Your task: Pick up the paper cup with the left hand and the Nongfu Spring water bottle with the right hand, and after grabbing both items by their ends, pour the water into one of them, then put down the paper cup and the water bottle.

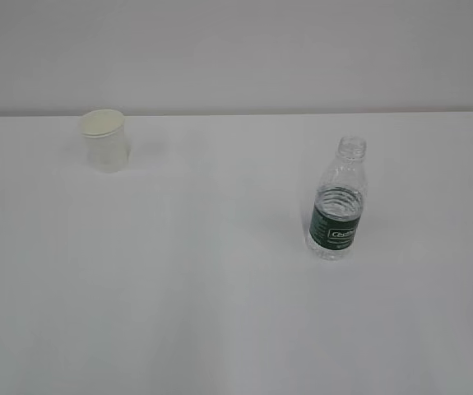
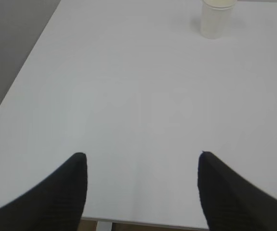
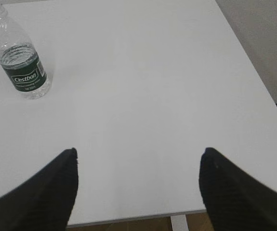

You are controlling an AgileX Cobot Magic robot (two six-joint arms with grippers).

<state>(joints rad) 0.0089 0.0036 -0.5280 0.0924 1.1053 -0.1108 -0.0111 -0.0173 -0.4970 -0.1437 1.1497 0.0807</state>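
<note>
The off-white paper cup (image 1: 105, 141) stands upright at the table's far left; the left wrist view shows the cup (image 2: 216, 18) far ahead at the top right. The clear C'estbon water bottle (image 1: 336, 201), capless with a dark green label, stands upright right of centre, with water up to about the label's top. In the right wrist view the bottle (image 3: 20, 62) is at the upper left. My left gripper (image 2: 142, 155) and right gripper (image 3: 138, 150) both hang open over the table's near edge with nothing between their fingers. Neither arm shows in the exterior view.
The white table (image 1: 220, 313) runs back to a pale wall (image 1: 236, 49). Its left edge (image 2: 22, 72) and right edge (image 3: 254, 72) drop off to the floor. The near edge passes just below both grippers.
</note>
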